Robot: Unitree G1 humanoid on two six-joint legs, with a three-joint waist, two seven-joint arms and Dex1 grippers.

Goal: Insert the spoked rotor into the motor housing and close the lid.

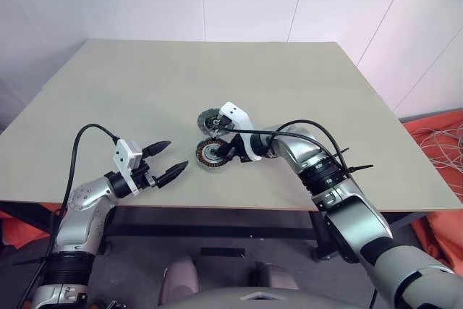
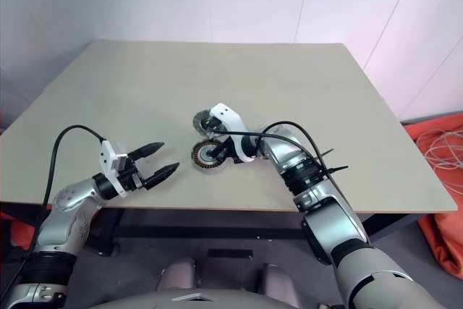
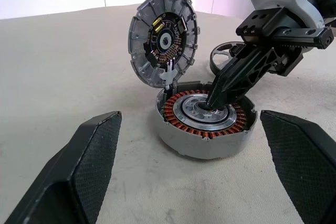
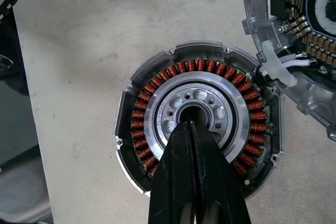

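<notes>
Copper windings ring the motor housing, which sits flat on the tabletop near its front edge, open side up, with a silver centre and a dark bore in the middle. The right gripper comes down at a slant over it, its two black fingers pressed tight together with nothing between them, their tips at the mouth of that centre bore. Closed like this they make one thin point, which looks like a way to probe or steady the hub rather than to pick anything up.

The lid stands on edge just behind the housing, tilted up so its inner face with the black-and-white centre and small components shows. A white clip and wires join its lower rim to the housing wall, so it seems to be hinged there and is propped open to leave the cavity free.

The spoked rotor lies on the tabletop to the right of the housing, partly hidden by the right gripper; I judge it is not yet seated inside.

The left gripper hovers off to the left, well apart from the parts, fingers spread wide and empty, pointed toward the housing, seemingly in waiting.
</notes>
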